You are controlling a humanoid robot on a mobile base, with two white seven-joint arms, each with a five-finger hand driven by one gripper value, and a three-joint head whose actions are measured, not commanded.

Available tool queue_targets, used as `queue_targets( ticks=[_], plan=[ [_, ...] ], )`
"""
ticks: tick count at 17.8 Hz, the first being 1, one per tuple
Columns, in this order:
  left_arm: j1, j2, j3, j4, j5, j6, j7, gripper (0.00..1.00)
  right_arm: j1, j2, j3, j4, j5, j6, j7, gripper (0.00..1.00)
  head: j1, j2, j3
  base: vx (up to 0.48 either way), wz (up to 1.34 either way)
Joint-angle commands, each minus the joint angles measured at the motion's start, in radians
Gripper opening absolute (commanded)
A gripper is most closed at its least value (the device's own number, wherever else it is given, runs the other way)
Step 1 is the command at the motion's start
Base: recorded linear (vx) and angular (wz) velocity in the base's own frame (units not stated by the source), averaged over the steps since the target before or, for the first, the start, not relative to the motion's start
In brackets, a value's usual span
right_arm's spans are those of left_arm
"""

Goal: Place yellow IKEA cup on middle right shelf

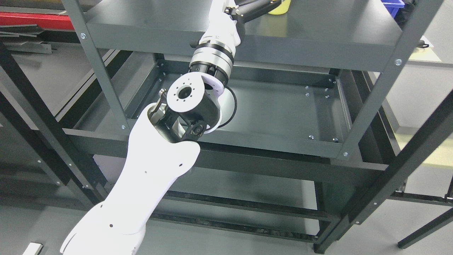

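A yellow cup [279, 7] sits at the top edge of the frame on the upper dark grey shelf [318, 32], only its lower part in view, so its long axis and the way it points cannot be told. The robot's left arm [148, 177] rises from the lower left and reaches over the shelf edge; its left hand [253, 9] lies against the cup, dark fingers stretched toward it, though whether they grip it cannot be told. Below lies a bare recessed metal shelf [283, 109]. A blue bin [393, 5] stands at upper right above the grey floor [424, 88].
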Motion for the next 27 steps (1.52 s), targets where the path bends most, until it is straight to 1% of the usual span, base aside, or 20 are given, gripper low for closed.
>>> queue_targets(
  ticks=[1, 3, 4, 6, 7, 8, 10, 11, 13, 15, 16, 17, 18, 20, 21, 25, 27],
  plan=[
    [0.042, 0.017, -0.135, -0.076, -0.01, -0.094, -0.17, 0.99, 0.011, -0.017, 0.017, 0.0, -0.025, 0.001, -0.215, 0.99, 0.0, 0.0, 0.0, -0.068, -0.1],
    [0.056, 0.017, -0.226, -0.076, -0.01, -0.14, -0.269, 0.99, 0.011, -0.017, 0.017, 0.0, -0.025, 0.001, -0.215, 0.99, 0.0, 0.0, 0.0, -0.072, -0.05],
    [0.067, 0.017, -0.266, -0.076, -0.01, -0.151, -0.293, 0.99, 0.011, -0.017, 0.017, 0.0, -0.025, 0.001, -0.215, 0.99, 0.0, 0.0, 0.0, -0.064, 0.0],
    [0.116, 0.017, -0.356, -0.076, -0.01, -0.152, -0.315, 0.99, 0.011, -0.017, 0.017, 0.0, -0.025, 0.001, -0.215, 0.99, 0.0, 0.0, 0.0, -0.065, 0.04],
    [0.163, 0.017, -0.399, -0.076, -0.01, -0.154, -0.317, 0.99, 0.011, -0.017, 0.017, 0.0, -0.025, 0.001, -0.215, 0.99, 0.0, 0.0, 0.0, -0.066, 0.07],
    [0.203, 0.035, -0.416, -0.076, -0.013, -0.154, -0.317, 0.99, 0.011, -0.017, 0.017, 0.0, -0.025, 0.001, -0.215, 0.99, 0.0, 0.0, 0.0, -0.063, 0.16],
    [0.297, 0.072, -0.404, -0.073, -0.023, -0.154, -0.317, 0.99, 0.011, -0.017, 0.017, 0.0, -0.025, 0.001, -0.215, 0.99, 0.0, 0.0, 0.0, -0.054, 0.2],
    [0.35, 0.089, -0.369, -0.058, -0.054, -0.154, -0.317, 0.99, 0.011, -0.017, 0.017, 0.0, -0.025, 0.001, -0.215, 0.99, 0.0, 0.0, 0.0, -0.045, 0.25],
    [0.468, 0.092, -0.248, 0.014, -0.13, -0.156, -0.324, 0.99, 0.011, -0.017, 0.017, 0.0, -0.025, 0.001, -0.215, 0.99, 0.0, 0.0, 0.0, -0.048, 0.25],
    [0.555, 0.083, -0.071, 0.097, -0.24, -0.156, -0.385, 0.99, 0.011, -0.017, 0.017, 0.0, -0.025, 0.001, -0.215, 0.99, 0.0, 0.0, 0.0, -0.046, 0.31],
    [0.591, 0.068, 0.031, 0.104, -0.294, -0.156, -0.436, 0.99, 0.011, -0.017, 0.017, 0.0, -0.025, 0.001, -0.215, 0.99, 0.0, 0.0, 0.0, -0.033, 0.39],
    [0.616, 0.034, 0.121, 0.109, -0.331, -0.154, -0.485, 0.99, 0.011, -0.017, 0.017, 0.0, -0.025, 0.001, -0.215, 0.99, 0.0, 0.0, 0.0, -0.033, 0.39],
    [0.624, 0.017, 0.181, 0.109, -0.343, -0.154, -0.51, 0.99, 0.011, -0.017, 0.017, 0.0, -0.025, 0.001, -0.215, 0.99, 0.0, 0.0, 0.0, -0.042, 0.43],
    [0.644, 0.017, 0.246, 0.106, -0.381, -0.134, -0.507, 0.99, 0.011, -0.017, 0.017, 0.0, -0.025, 0.001, -0.215, 0.99, 0.0, 0.0, 0.0, -0.04, 0.45],
    [0.658, 0.017, 0.248, 0.109, -0.412, -0.125, -0.495, 0.99, 0.011, -0.017, 0.017, 0.0, -0.025, 0.001, -0.215, 0.99, 0.0, 0.0, 0.0, -0.039, 0.47],
    [0.679, 0.017, 0.251, 0.111, -0.424, -0.087, -0.287, 0.99, 0.011, -0.017, 0.017, 0.0, -0.025, 0.001, -0.215, 0.99, 0.0, 0.0, 0.0, -0.012, 0.51],
    [0.722, 0.017, 0.278, 0.108, -0.423, -0.088, -0.275, 0.99, 0.011, -0.017, 0.017, 0.001, -0.025, 0.001, -0.215, 0.99, 0.0, 0.0, 0.0, 0.019, 0.52]
  ],
)
